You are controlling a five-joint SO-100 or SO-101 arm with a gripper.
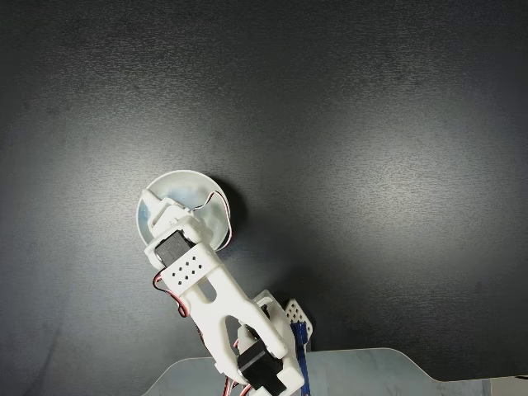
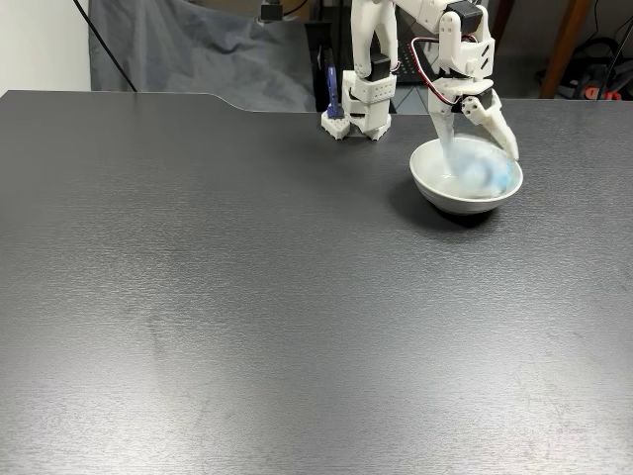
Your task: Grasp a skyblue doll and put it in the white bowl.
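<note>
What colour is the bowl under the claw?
White; the bowl shows best in a fixed view from the table's front.

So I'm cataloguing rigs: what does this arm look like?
The arm is white plastic with black servo blocks at the joints, and thin red, black and white wires loop along it. One flat white link carries a grid of small holes. The gripper has two white tapered fingers. A blue part sits at its base.

Dark grey table (image 2: 247, 297) — white bowl (image 2: 435, 183) on it, arm base (image 2: 358, 121) at far edge.
</note>
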